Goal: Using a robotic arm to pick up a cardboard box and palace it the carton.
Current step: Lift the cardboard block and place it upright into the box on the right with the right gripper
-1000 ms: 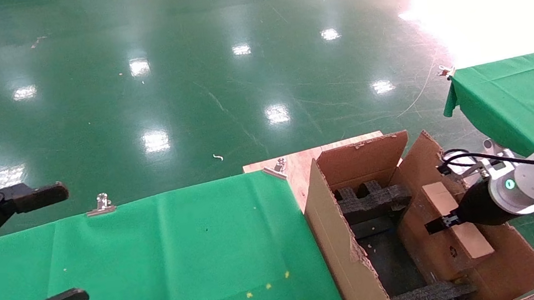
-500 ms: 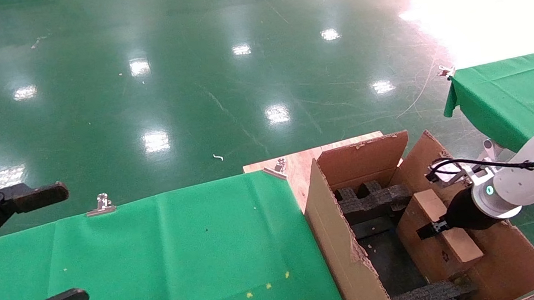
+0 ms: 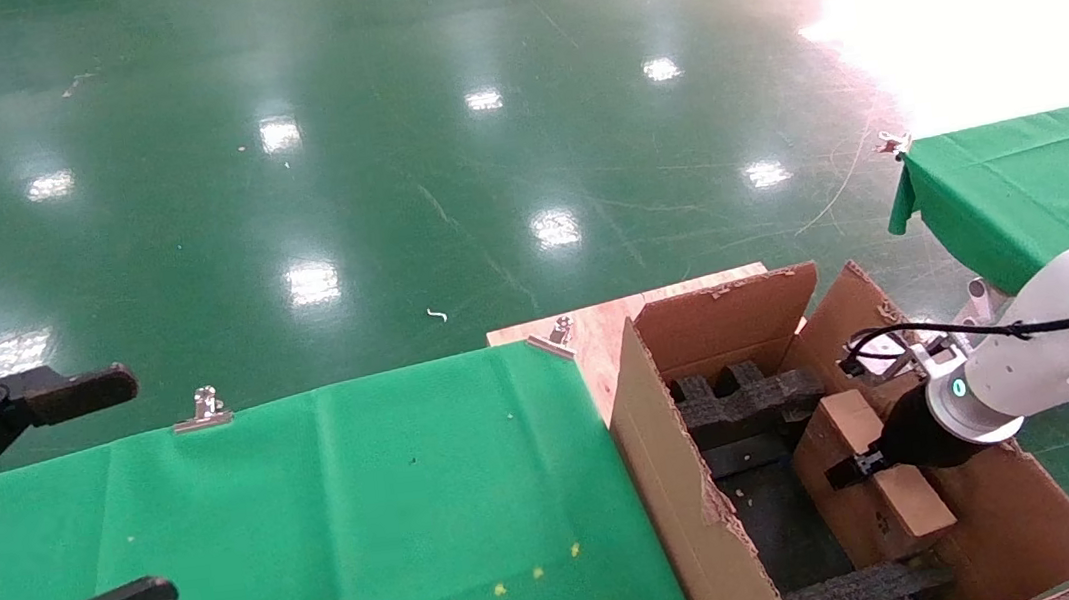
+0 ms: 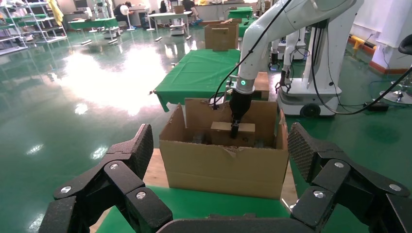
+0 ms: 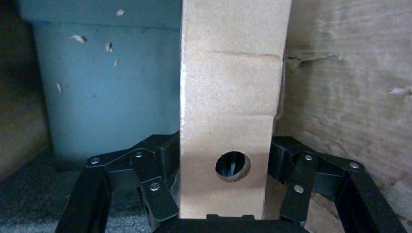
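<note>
Holding one cardboard box (image 3: 868,488) (right end effector (image 3: 860,466)) inside one carton (image 3: 690,514).

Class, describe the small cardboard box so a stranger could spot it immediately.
Find the large open carton beside the green-covered table. Inside it, the right claw grips a small closed cardboard box. Unlike the carton, it has no flaps and shows a round hole.
</note>
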Robot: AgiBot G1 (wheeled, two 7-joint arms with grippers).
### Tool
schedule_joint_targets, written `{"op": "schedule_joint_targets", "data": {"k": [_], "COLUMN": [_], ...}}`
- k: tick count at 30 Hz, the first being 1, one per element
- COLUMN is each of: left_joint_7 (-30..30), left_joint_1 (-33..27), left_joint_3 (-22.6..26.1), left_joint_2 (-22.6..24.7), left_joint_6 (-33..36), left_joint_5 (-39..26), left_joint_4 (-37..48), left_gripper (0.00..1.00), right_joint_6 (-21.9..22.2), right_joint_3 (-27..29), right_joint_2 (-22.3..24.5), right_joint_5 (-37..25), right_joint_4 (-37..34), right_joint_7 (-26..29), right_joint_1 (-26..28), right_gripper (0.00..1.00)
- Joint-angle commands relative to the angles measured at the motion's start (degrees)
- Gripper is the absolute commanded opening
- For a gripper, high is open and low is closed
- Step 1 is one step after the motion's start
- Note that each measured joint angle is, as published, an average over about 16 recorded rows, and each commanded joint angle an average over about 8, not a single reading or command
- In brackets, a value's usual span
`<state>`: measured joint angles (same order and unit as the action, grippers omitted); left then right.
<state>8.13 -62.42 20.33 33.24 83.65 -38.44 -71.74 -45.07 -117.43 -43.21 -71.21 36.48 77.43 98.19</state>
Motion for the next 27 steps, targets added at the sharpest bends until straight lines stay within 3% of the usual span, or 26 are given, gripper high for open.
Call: {"op": "schedule_joint_targets", "data": {"k": [1, 4, 6, 27], "left_joint_7": [0.0, 0.0, 0.0, 0.0], "left_joint_1": [0.0, 0.0, 0.0, 0.0], "left_joint_3": [0.0, 0.0, 0.0, 0.0], "left_joint_2": [0.0, 0.0, 0.0, 0.0], "left_joint_6": [0.0, 0.0, 0.0, 0.0], "left_joint_5": [0.0, 0.0, 0.0, 0.0], "left_joint_4": [0.0, 0.0, 0.0, 0.0], "left_gripper": [1.00, 1.00, 1.00, 1.00], "right_joint_6": [-0.4, -0.7, -0.9, -1.2], "right_joint_3": [0.2, 0.3, 0.3, 0.0], "right_joint_2": [-0.4, -0.7, -0.8, 0.2], "right_joint_5": [0.4, 0.6, 0.6, -0.3], "right_joint_4": [-0.7, -1.0, -1.1, -0.4], "right_joint_7": [-0.6, -1.0, -1.0, -0.3], "right_joint_1": [-0.2, -0.4, -0.4, 1.7], "right_gripper": [0.48, 0.85, 1.00, 1.00]}}
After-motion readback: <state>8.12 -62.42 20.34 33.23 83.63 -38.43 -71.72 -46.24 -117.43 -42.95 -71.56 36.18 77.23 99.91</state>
